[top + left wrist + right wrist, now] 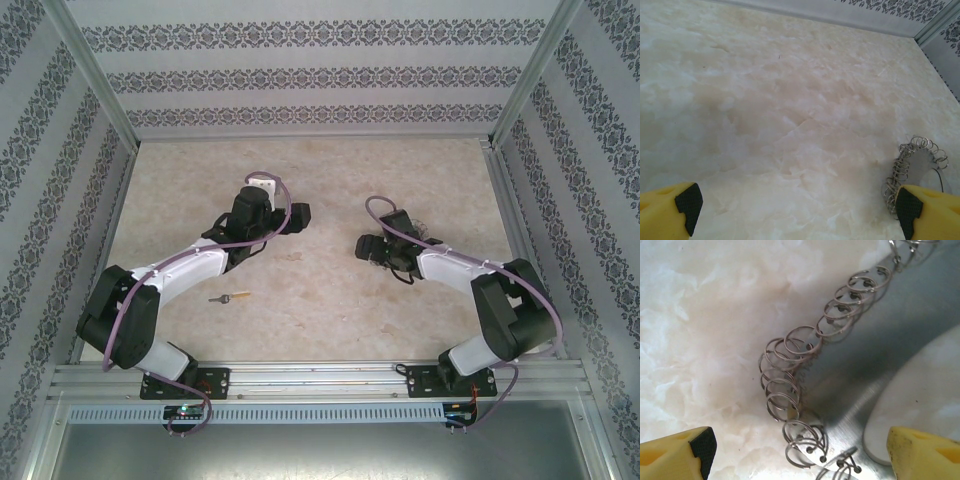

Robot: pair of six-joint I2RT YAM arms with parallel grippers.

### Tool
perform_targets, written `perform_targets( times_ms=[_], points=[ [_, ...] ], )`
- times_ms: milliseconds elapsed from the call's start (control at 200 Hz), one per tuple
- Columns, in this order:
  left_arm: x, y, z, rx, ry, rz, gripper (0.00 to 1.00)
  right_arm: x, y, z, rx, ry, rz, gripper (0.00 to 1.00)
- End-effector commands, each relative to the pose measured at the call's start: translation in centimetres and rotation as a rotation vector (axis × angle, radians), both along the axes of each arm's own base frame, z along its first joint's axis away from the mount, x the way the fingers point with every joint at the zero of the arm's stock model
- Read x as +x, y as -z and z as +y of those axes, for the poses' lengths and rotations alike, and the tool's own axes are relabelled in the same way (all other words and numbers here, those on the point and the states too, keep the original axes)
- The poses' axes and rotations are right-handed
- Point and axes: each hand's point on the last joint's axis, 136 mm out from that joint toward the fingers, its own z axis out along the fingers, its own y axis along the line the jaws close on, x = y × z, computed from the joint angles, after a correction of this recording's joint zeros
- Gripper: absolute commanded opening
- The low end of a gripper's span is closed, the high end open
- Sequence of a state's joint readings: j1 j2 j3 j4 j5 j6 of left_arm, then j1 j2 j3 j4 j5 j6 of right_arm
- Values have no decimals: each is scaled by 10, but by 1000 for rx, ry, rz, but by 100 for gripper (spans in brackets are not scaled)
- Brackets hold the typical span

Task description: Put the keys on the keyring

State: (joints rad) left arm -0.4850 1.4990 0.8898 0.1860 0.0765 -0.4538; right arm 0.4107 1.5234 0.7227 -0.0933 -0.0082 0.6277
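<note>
One small key (232, 297), brass with a dark head, lies on the table beside the left arm's forearm. The keyring (790, 390) is a flat grey metal plate with several small wire rings threaded along its curved edge. It lies flat on the marbled table. My right gripper (800, 460) hangs open just above it, a yellow finger on either side, with nothing between them. The keyring (915, 167) also lies just beyond the right fingertip of my left gripper (795, 212). That gripper is open and empty over bare table.
The table (330, 170) is pale marbled stone, walled with patterned panels at the back and both sides. An aluminium rail (320, 378) runs along the near edge by the arm bases. Purple cables loop over both arms.
</note>
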Motion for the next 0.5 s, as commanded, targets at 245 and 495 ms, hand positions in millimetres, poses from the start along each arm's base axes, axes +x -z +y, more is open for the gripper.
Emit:
perform_targets(
  times_ms=[245, 495],
  points=[
    [-16, -15, 3, -41, 1, -8, 100, -13, 18, 11, -7, 17, 59, 88],
    [-24, -43, 2, -93, 16, -44, 100, -23, 19, 55, 4, -58, 70, 88]
  ],
)
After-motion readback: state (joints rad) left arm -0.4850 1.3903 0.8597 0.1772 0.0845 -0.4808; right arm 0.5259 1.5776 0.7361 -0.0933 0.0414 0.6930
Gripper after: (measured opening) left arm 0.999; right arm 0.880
